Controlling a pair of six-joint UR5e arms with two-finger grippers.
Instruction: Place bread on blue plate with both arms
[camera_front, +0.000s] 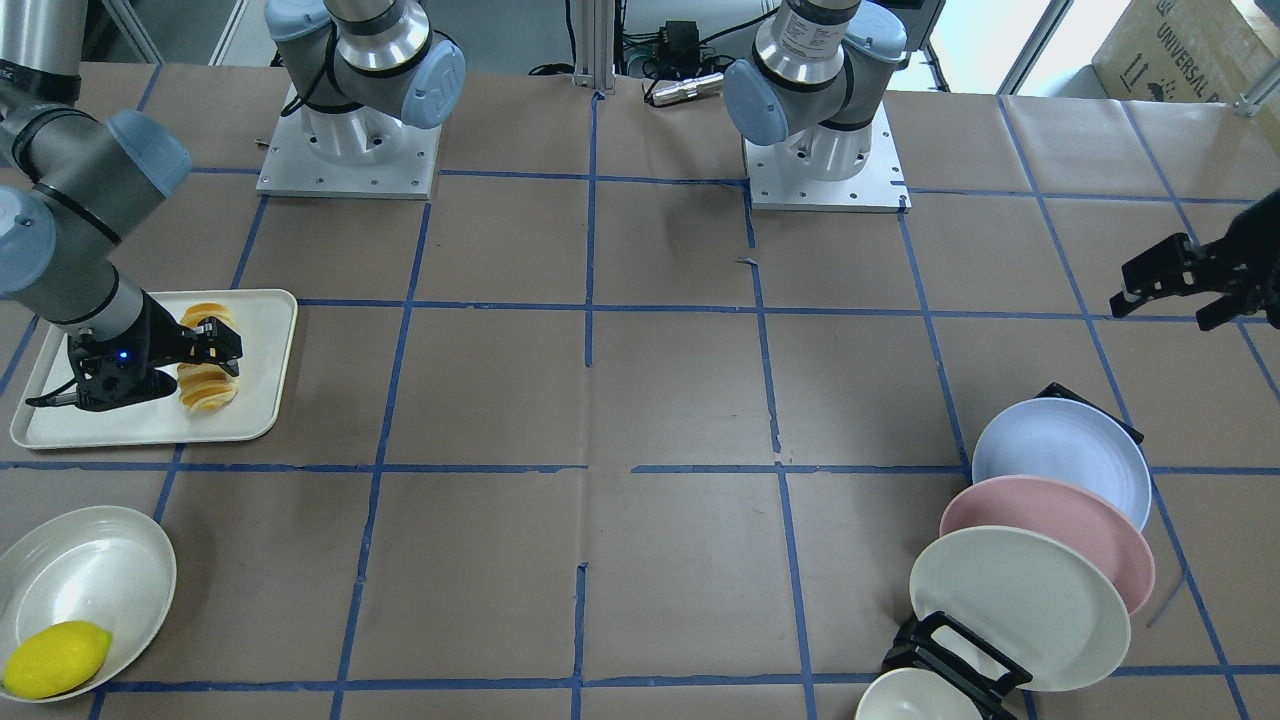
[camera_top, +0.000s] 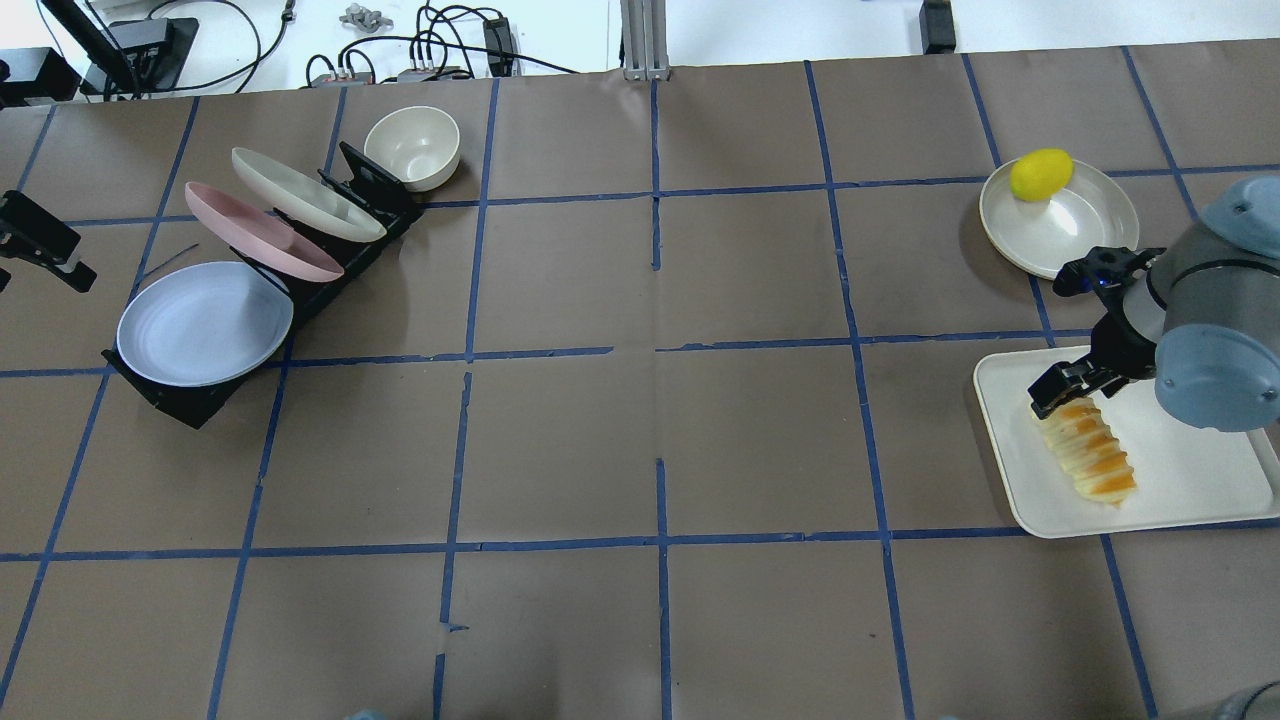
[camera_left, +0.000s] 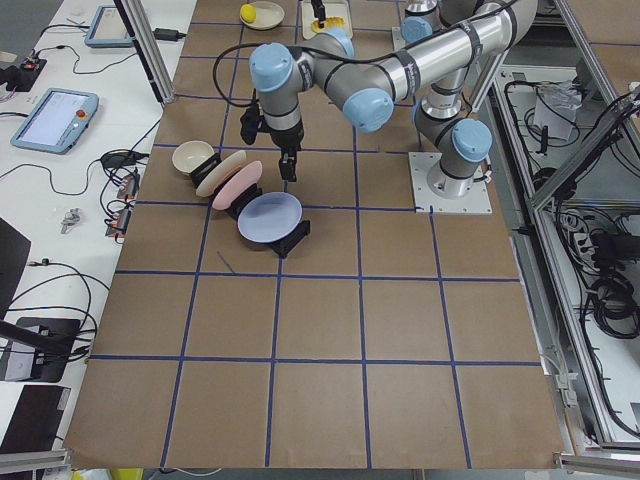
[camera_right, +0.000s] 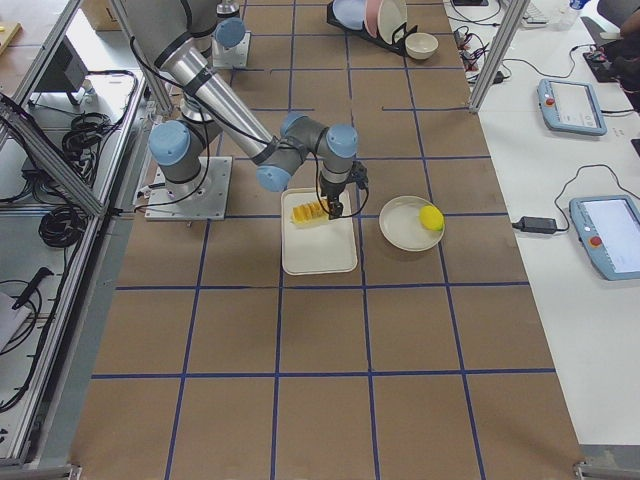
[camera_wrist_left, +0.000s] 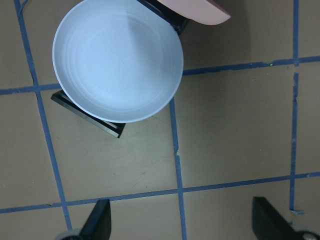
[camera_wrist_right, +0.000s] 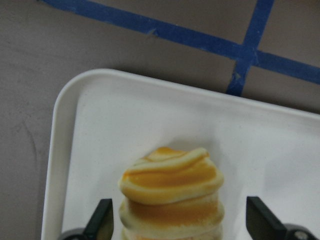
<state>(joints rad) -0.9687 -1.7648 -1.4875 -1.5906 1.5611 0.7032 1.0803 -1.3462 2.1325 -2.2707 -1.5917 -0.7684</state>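
Right claw (camera_wrist_right: 180, 217): jaws spread wide and pointed down, one finger on each side of the bread's near end, with a strip of tray visible between each finger and the crust in the right wrist view; no contact is visible there. The bread (camera_top: 1088, 455) lies flat on a cream tray (camera_top: 1200, 485) at the right end of the surface. In the overhead view the right arm's wrist and elbow cap cover part of the tray, so the finger gaps are readable only from the wrist camera. The right forearm runs low, with the wrist bent down over the tray. Left claw (camera_wrist_left: 182, 222): jaws wide apart and holding nothing, hanging over bare surface beside the blue plate (camera_wrist_left: 117, 60). That plate leans at the end of a black rack (camera_top: 190, 405), with a pink plate (camera_top: 260, 230) and a cream plate (camera_top: 305, 195) behind it, well apart from the bread. The exterior left view shows the left claw pointing straight down beside the rack; the front-facing view catches it only at the frame edge. A lemon (camera_top: 1040, 173) sits in a cream dish (camera_top: 1085, 230) near the tray.
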